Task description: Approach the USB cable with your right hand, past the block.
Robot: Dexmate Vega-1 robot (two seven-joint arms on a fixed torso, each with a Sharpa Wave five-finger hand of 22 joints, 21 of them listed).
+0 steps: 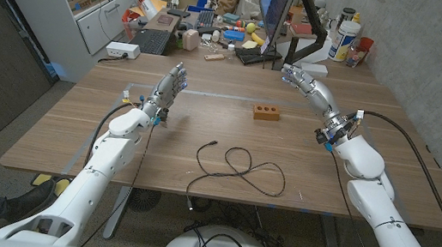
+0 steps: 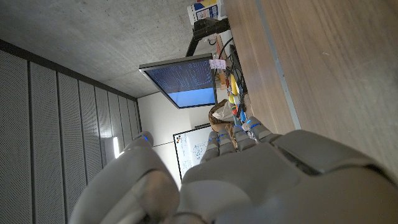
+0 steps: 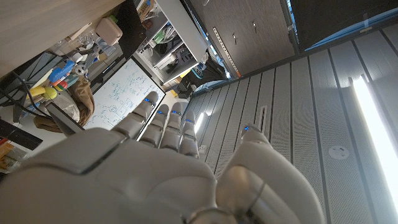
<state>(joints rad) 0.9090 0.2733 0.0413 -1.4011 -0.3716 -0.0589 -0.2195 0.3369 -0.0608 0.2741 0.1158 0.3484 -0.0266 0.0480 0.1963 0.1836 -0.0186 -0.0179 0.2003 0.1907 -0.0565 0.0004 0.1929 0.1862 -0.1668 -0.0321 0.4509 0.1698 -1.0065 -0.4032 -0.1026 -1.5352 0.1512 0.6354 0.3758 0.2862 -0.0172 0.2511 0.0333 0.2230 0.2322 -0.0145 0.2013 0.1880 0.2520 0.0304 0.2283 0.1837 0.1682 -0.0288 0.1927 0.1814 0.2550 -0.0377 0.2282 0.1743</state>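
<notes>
black and thin, the usb cable (image 1: 236,171) lies in loose loops on the surface well apart from my raised, spread right robot hand (image 1: 306,82), past the block (image 1: 267,113); probably light and floppy, best pinched near its plug end.

Two white arms reaching in from the near corners, both raised above the table. Left hand (image 1: 170,84) held up on its edge, fingers straight and together, holding nothing; seen from behind in the left wrist view (image 2: 249,180), fingers extended. Right hand (image 1: 305,81) stretched forward and inward at the far right, fingers extended and slightly apart, empty; palm side of the hand and straight fingers (image 3: 163,121) in the right wrist view.
</notes>
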